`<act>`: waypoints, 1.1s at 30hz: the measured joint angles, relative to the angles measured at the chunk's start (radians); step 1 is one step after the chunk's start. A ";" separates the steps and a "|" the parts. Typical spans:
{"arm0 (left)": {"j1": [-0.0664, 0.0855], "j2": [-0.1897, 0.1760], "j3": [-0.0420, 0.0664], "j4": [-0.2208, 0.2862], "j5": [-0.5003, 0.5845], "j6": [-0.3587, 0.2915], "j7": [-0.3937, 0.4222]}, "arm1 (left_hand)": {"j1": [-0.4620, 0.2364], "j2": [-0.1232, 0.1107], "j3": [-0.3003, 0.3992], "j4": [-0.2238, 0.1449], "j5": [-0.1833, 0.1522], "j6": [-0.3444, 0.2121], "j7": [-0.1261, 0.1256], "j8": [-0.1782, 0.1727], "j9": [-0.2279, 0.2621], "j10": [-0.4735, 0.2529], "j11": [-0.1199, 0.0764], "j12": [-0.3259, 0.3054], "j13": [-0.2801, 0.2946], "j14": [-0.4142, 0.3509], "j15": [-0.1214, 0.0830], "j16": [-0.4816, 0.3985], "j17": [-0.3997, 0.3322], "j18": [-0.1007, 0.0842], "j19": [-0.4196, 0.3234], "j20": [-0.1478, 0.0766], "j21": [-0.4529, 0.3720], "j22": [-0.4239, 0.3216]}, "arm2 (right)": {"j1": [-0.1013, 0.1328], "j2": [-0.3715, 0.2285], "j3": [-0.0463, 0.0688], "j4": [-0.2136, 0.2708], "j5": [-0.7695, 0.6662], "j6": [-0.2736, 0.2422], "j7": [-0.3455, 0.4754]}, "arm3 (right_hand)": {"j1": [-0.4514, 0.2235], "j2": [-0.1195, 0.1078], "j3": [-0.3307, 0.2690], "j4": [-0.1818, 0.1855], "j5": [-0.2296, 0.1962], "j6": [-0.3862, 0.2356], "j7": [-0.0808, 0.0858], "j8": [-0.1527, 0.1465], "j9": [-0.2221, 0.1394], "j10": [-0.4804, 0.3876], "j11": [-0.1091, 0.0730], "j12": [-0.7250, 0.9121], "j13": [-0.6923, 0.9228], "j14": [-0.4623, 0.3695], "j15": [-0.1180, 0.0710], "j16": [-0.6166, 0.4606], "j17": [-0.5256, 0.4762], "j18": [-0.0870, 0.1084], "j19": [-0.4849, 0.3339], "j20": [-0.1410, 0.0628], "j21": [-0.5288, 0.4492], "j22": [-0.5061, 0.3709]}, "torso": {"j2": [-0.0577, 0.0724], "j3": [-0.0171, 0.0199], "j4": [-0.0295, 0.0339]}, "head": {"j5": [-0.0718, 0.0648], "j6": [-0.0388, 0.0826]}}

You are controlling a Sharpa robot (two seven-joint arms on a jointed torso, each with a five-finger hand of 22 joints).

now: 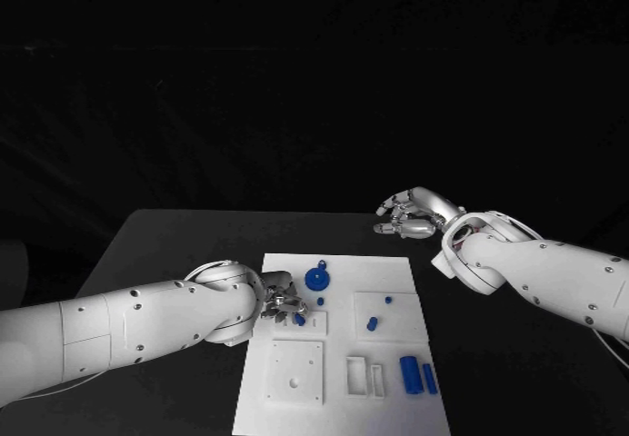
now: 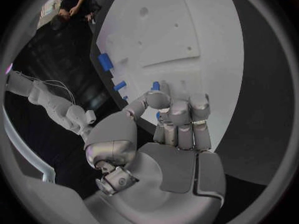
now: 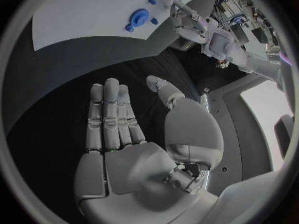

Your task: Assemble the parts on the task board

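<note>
Left hand (image 1: 278,304) down on the white board (image 1: 394,277), fingers pinching a small blue part (image 1: 299,319), probably for seating it. Right hand (image 1: 410,214) holds nothing, fingers apart, parked over worktop (image 1: 184,241) behind the board, likely to stay clear.

The tabletop (image 1: 171,245) is plain black. On it lies the white task board (image 1: 344,363), unpatterned, with raised white blocks of the same shade. The parts on it are bright blue: a round part (image 1: 316,276) at the far side, a small oblong part (image 1: 373,322) toward the right, and two upright-lying cylinders (image 1: 418,374) at the near right. Both arms are white with small dark dots. The left hand (image 1: 279,302) and right hand (image 1: 410,215) are silver, with a dull metallic sheen.
</note>
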 measured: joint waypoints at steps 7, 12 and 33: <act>-0.002 -0.009 0.000 0.008 -0.019 -0.028 0.005 | 0.050 -0.049 0.018 0.007 -0.066 0.002 -0.002 -0.001 0.000 -0.004 0.004 0.000 -0.013 0.001 -0.001 0.000 -0.015 0.001 0.000 0.000 0.000 -0.002 | 0.000 -0.001 0.000 -0.001 0.004 0.002 0.001 | -0.008 0.002 -0.005 0.005 0.000 0.001 -0.001 0.000 -0.001 0.000 0.000 0.000 -0.006 0.000 0.000 -0.006 0.002 0.000 0.004 0.004 -0.005 0.000 | 0.000 -0.0006 0.0000 | -0.002 -0.001; -0.005 -0.017 -0.002 0.019 -0.027 -0.058 0.012 | 0.079 -0.068 0.020 0.008 -0.081 0.003 -0.003 -0.008 0.000 -0.004 0.004 0.000 -0.020 0.002 -0.002 0.000 -0.023 0.002 0.000 0.000 0.000 -0.004 | 0.000 -0.001 0.000 -0.001 0.007 0.004 0.001 | -0.013 0.005 -0.008 0.008 0.005 0.001 -0.002 0.000 -0.003 0.000 0.000 0.000 -0.008 0.000 0.000 -0.008 0.004 0.000 0.004 0.004 -0.005 0.000 | -0.001 -0.0007 0.0007 | -0.003 -0.003; -0.019 -0.020 -0.003 0.020 -0.039 -0.122 0.025 | 0.157 -0.143 0.004 0.010 -0.045 0.009 -0.009 -0.030 -0.002 -0.016 0.016 -0.016 -0.045 0.003 -0.003 -0.008 -0.047 0.003 0.000 0.000 -0.010 -0.012 | -0.001 -0.003 0.000 0.004 0.014 0.012 0.000 | -0.017 0.009 -0.008 0.014 0.008 0.003 -0.003 0.000 -0.004 0.000 0.000 0.000 -0.013 0.000 0.000 -0.012 0.005 -0.001 0.004 0.004 -0.009 0.000 | -0.001 -0.0009 0.0006 | -0.003 -0.003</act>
